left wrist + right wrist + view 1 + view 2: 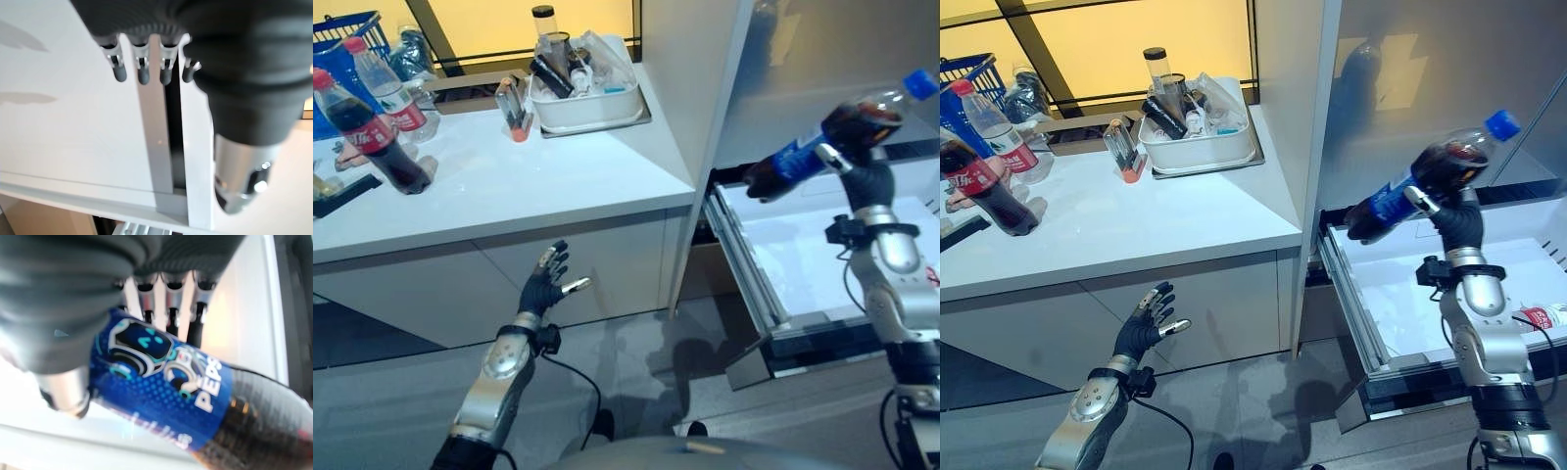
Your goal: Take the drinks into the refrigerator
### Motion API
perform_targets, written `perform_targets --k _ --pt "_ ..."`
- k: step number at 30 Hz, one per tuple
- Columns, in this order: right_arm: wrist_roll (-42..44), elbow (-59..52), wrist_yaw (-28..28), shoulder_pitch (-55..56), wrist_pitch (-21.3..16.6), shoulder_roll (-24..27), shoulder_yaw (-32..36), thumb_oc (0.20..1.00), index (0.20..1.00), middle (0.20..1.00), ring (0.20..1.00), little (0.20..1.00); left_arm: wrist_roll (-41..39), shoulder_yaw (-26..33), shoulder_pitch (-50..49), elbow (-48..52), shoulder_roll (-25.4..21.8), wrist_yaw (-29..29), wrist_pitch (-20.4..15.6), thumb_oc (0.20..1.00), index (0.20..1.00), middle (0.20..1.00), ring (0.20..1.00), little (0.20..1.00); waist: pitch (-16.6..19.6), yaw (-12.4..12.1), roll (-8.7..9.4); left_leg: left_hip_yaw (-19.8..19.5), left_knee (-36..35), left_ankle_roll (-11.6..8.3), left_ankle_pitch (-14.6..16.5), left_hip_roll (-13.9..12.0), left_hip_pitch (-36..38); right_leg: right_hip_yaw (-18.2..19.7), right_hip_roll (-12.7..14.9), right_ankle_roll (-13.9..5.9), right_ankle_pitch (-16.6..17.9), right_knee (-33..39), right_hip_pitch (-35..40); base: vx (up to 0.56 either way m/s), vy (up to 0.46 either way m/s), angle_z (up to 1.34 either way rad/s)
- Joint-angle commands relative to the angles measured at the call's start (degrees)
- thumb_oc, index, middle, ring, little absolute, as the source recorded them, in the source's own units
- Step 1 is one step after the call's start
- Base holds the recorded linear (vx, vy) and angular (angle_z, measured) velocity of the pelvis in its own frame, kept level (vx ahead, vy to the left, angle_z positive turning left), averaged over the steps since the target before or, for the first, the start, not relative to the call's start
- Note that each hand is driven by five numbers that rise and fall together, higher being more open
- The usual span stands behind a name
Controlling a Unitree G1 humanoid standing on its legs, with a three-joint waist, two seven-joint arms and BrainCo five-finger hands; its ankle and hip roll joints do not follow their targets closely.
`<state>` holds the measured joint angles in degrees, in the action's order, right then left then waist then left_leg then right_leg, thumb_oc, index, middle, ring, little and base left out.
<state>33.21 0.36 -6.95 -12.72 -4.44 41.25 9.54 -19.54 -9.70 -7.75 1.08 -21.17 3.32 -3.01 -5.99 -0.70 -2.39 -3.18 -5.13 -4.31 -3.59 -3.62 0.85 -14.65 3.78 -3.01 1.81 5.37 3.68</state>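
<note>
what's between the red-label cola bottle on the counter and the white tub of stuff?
In the left eye view, bare white counter, plus a small clear container with an orange base standing left of the white tub. Cola bottle stands far left.

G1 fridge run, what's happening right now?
The right robot hand holds a blue-labelled cola bottle on its side above the open white refrigerator drawer; another bottle already lies at the drawer's right edge. The left robot hand hangs open in front of the counter. Two red-labelled bottles, one cola and one clear, are on the counter at the far left.
</note>
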Motion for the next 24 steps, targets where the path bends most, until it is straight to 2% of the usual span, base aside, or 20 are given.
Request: perform_targets --k 1,5,7,13,14,17,20,21,24 --pt "-2.01 0.54 -3.15 -3.99 -6.76 6.93 7.46 0.200 0.200 0.200 0.200 0.200 -1.65 2.62 -1.00 2.04 -3.08 -0.77 -2.28 1.000 1.000 1.000 1.000 1.000 4.55 0.68 3.77 1.29 0.13 2.30 6.44 1.49 2.37 2.93 0.92 -3.04 -3.61 -0.37 1.16 0.00 0.000 0.00" --pt "-4.82 10.19 -3.62 -3.03 -4.01 9.59 5.13 0.200 0.200 0.200 0.200 0.200 -2.55 3.17 -2.38 5.62 -4.86 -1.44 -2.56 1.000 1.000 1.000 1.000 1.000 4.25 0.34 4.08 1.13 0.13 2.20 6.38 1.54 2.28 2.70 0.89 -3.04 -3.59 -0.37 1.19 0.00 0.000 0.00" --pt "-9.10 15.13 -3.21 -4.20 -1.63 11.35 1.93 0.200 0.200 0.200 0.200 0.200 -3.23 2.84 -2.77 6.99 -5.89 -1.75 -2.44 1.000 1.000 1.000 1.000 1.000 4.12 -0.07 4.23 1.07 0.13 2.16 6.31 1.55 2.17 2.57 0.87 -3.06 -3.54 -0.37 1.10 0.00 0.000 0.00" --pt "-12.54 26.15 -1.64 -8.78 1.64 11.89 -6.37 0.200 0.200 0.200 0.200 0.200 -4.92 2.55 -4.50 11.37 -7.49 -2.70 -2.11 1.000 1.000 1.000 1.000 1.000 3.25 -0.93 4.36 0.70 0.13 2.27 6.02 1.65 1.83 2.16 0.98 -3.07 -3.45 -0.37 1.00 0.00 0.000 0.00" --pt "-15.15 33.66 -1.80 -11.95 2.99 11.44 -10.43 0.200 0.200 0.200 0.200 0.200 -5.52 1.53 -4.94 12.96 -8.80 -3.11 -2.24 1.000 1.000 1.000 1.000 1.000 2.86 -2.08 4.57 0.37 0.13 2.35 5.87 1.82 1.49 1.82 1.12 -3.09 -3.39 -0.37 0.86 0.00 0.000 0.00" --pt "-19.55 45.06 -0.84 -19.81 4.42 12.16 -18.57 0.200 0.200 0.200 0.200 0.200 -6.93 1.19 -5.65 15.90 -10.67 -4.11 -2.75 1.000 1.000 1.000 1.000 1.000 1.88 -3.28 4.79 -0.34 0.13 2.49 5.45 2.21 0.69 1.25 1.26 -3.13 -3.27 -0.37 0.56 0.00 0.002 0.02" --pt "-22.16 51.95 -0.41 -25.47 5.05 12.32 -23.82 0.200 0.200 0.200 0.200 0.200 -7.24 1.24 -5.66 17.25 -11.58 -4.37 -2.80 1.000 1.000 1.000 1.000 1.000 1.29 -3.61 4.67 -0.90 0.13 2.59 5.19 2.48 0.01 0.81 1.41 -3.19 -3.14 -0.37 0.22 -0.01 0.008 0.09" --pt "-23.59 59.33 -0.31 -28.04 5.19 10.92 -26.21 0.200 0.200 0.200 0.200 0.200 -7.61 0.21 -5.29 18.46 -12.38 -4.91 -3.23 1.000 1.000 1.000 1.000 1.000 0.53 -4.92 4.76 -1.60 0.13 2.68 4.70 2.73 -0.85 0.11 1.56 -3.30 -3.07 -0.37 -0.01 -0.02 0.003 0.20" --pt "-30.43 66.76 0.42 -36.52 6.44 10.83 -34.07 0.200 0.200 0.200 0.200 0.200 -7.86 -0.47 -4.56 19.53 -13.76 -4.86 -3.57 1.000 1.000 1.000 1.000 1.000 -0.88 -6.19 4.95 -2.59 0.13 2.76 3.82 3.26 -2.68 -0.93 1.81 -3.44 -2.81 -0.37 -1.13 -0.04 0.006 0.25"
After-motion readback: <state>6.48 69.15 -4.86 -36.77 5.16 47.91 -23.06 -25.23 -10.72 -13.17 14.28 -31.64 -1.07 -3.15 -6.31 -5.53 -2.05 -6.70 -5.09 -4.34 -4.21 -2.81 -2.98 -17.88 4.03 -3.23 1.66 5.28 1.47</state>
